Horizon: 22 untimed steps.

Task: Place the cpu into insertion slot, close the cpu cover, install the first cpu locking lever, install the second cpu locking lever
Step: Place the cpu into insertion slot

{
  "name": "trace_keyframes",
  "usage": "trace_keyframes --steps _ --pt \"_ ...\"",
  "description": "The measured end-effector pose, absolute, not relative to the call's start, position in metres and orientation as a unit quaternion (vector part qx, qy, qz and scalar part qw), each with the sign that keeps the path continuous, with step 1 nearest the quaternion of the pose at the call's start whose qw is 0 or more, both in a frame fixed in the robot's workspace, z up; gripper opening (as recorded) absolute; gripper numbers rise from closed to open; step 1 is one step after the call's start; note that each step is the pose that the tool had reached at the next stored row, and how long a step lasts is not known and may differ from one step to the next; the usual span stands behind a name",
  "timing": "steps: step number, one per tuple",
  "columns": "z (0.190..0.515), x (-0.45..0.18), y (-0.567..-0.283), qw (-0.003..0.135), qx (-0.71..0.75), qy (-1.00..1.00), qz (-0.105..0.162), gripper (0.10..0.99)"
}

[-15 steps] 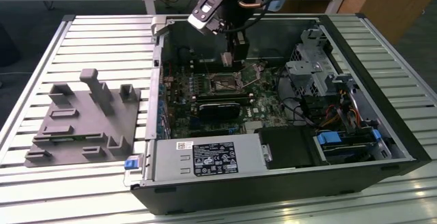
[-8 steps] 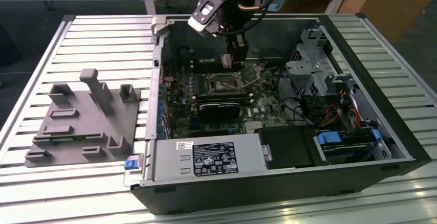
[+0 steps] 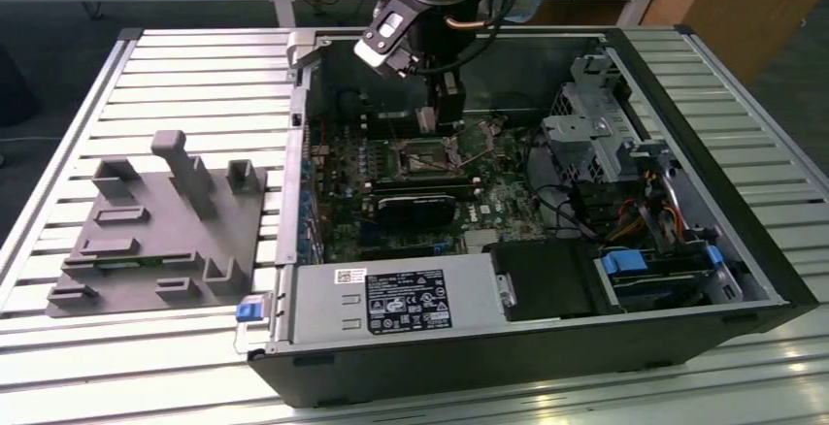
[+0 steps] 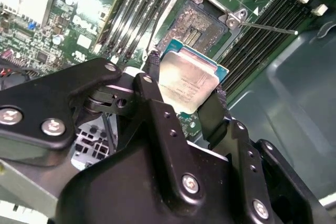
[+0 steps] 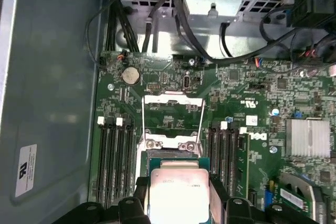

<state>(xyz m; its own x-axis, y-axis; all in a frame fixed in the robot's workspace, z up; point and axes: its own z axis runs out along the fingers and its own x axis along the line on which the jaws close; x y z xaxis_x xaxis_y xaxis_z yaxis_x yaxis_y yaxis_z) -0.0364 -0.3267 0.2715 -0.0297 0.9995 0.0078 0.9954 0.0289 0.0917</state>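
Observation:
In both wrist views my gripper (image 4: 186, 80) is shut on the cpu (image 4: 191, 74), a flat square chip with a silver top, one black finger (image 4: 152, 69) on each of two opposite edges. The chip hangs just above and partly to one side of the insertion slot (image 4: 197, 22), whose dark centre lies uncovered. The first wrist view shows the cpu (image 5: 178, 190) over the near edge of the slot (image 5: 170, 142), with the silvery cpu cover (image 5: 173, 100) swung open beyond it. A thin locking lever (image 4: 270, 28) sticks out free. In the exterior view the gripper (image 3: 447, 114) hovers over the slot (image 3: 424, 160).
The motherboard lies inside an open black computer case (image 3: 674, 328) on a slatted table. Long memory slots (image 5: 113, 161) flank the socket. A drive cage (image 3: 589, 134), cables (image 3: 635, 221) and a power supply (image 3: 388, 299) crowd the case. A grey fixture (image 3: 155, 231) sits at the exterior view's left.

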Motion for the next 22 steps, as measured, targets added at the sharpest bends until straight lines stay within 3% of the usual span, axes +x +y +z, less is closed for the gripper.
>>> trace_keyframes --steps 22 --pt "0.246 -0.041 -0.324 0.030 0.696 0.717 0.035 0.537"
